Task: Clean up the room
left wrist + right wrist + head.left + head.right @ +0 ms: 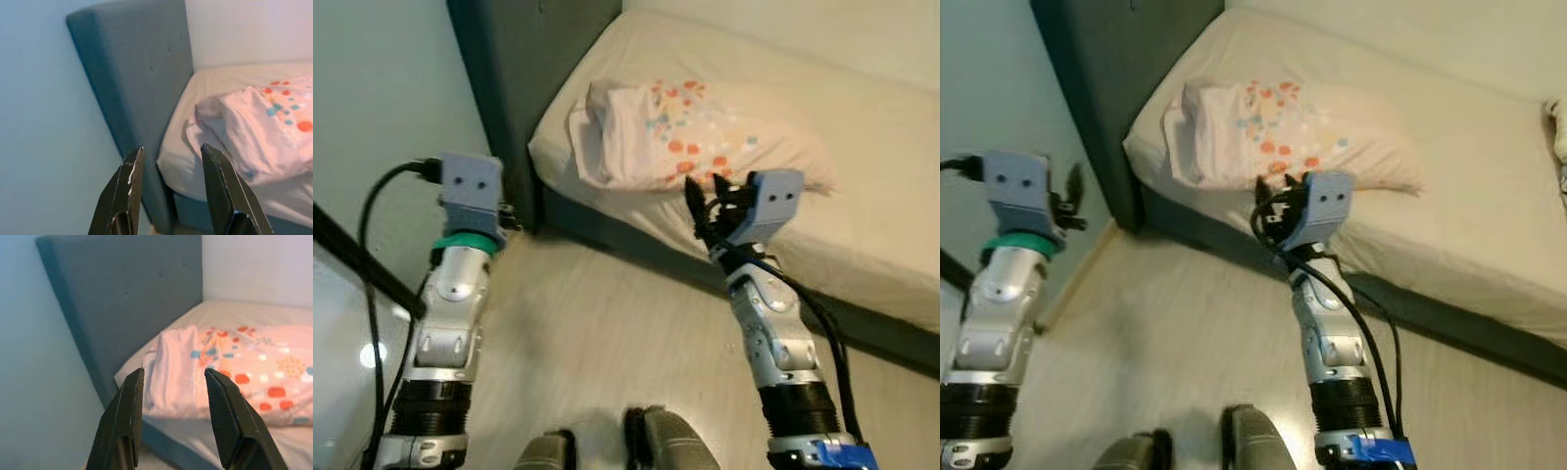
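Pillow (690, 132), pink with coloured dots, lies on your bed (862, 147) by the dark headboard (533, 59). Your right gripper (173, 418) and left gripper (171, 191) hover before it, fingers parted, empty.

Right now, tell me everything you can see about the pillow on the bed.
The pillow is soft and pale pink-white, printed with orange, red and blue spots. It lies flat on the cream mattress near the dark grey headboard, close to the bed's edge. Its case looks loose, bunched and folded over at the headboard end. Nothing rests on it; the right end effector, fingers open, hovers in front of it without touching.
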